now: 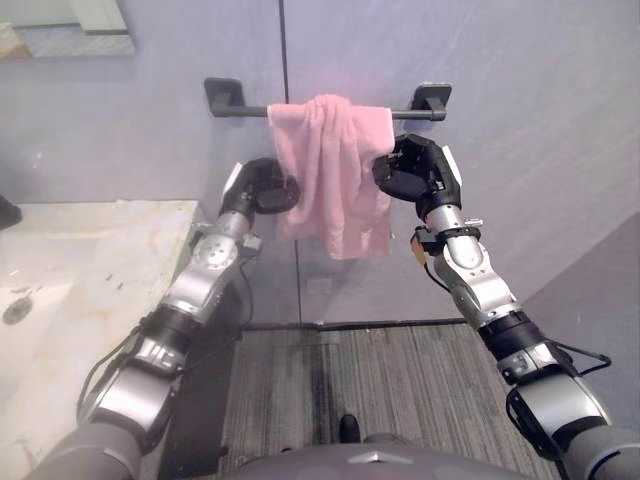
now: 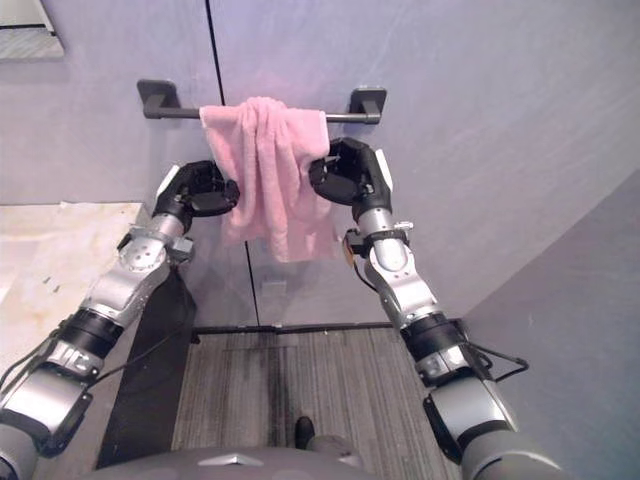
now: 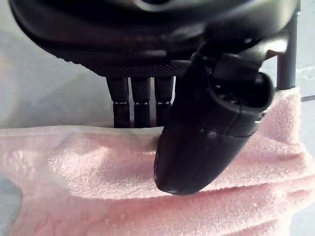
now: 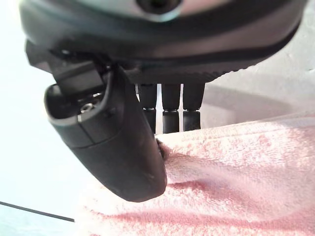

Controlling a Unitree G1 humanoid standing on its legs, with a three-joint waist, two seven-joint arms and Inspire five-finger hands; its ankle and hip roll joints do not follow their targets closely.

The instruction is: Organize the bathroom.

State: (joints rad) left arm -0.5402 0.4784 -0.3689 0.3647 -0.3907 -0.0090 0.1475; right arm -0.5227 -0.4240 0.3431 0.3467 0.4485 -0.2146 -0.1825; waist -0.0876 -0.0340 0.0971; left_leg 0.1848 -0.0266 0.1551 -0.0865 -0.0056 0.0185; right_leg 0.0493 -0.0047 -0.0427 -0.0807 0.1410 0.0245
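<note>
A pink towel [image 1: 335, 170] hangs bunched over a black towel bar [image 1: 415, 113] on the grey-blue wall. My left hand [image 1: 265, 187] is at the towel's left edge. In the left wrist view its thumb [image 3: 206, 142] presses the front of the towel [image 3: 98, 172] while the fingers [image 3: 141, 105] pass behind it. My right hand [image 1: 415, 168] is at the towel's right edge, just below the bar. There its thumb [image 4: 123, 152] lies on the cloth [image 4: 236, 167] and the fingers [image 4: 170, 110] reach behind. My right hand pinches the towel; my left is still closing on it.
A pale stone countertop [image 1: 90, 270] lies at the left, with a mirror's corner [image 1: 70, 25] above it. A grey striped mat [image 1: 380, 380] covers the floor below the towel. The wall runs close behind both hands.
</note>
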